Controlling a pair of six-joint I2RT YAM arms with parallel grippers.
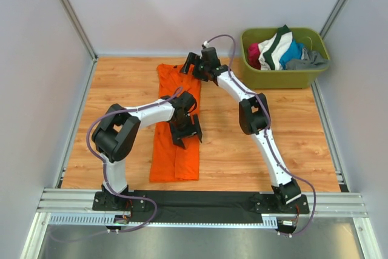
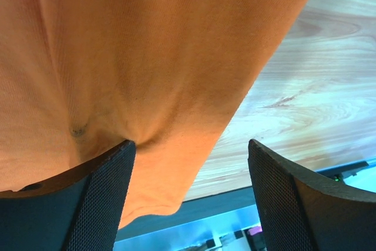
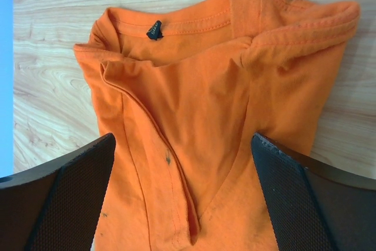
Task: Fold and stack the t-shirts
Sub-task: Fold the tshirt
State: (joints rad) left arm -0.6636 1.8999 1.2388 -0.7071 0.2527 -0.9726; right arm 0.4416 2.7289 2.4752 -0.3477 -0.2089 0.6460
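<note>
Left tool [image 2: 191, 145] wide open, empty, orange t-shirt [image 1: 174, 162] beneath. Right tool [image 3: 182, 139] wide open, empty, collar [image 3: 170, 24] below.

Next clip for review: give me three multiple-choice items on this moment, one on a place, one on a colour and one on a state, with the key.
1. Where is the green tub?
A. at the near left corner of the table
B. at the table's centre
C. at the table's far right corner

2. What colour is the t-shirt lying on the table?
A. blue
B. orange
C. white

3. How is the right tool?
A. open over the collar
B. shut on the collar
C. shut on nothing

Key: 1 C, the tub sits by the back wall on the right. 2 B, the long folded strip is bright orange. 3 A, its jaws stand wide apart with the collar end lying flat below them.
</note>
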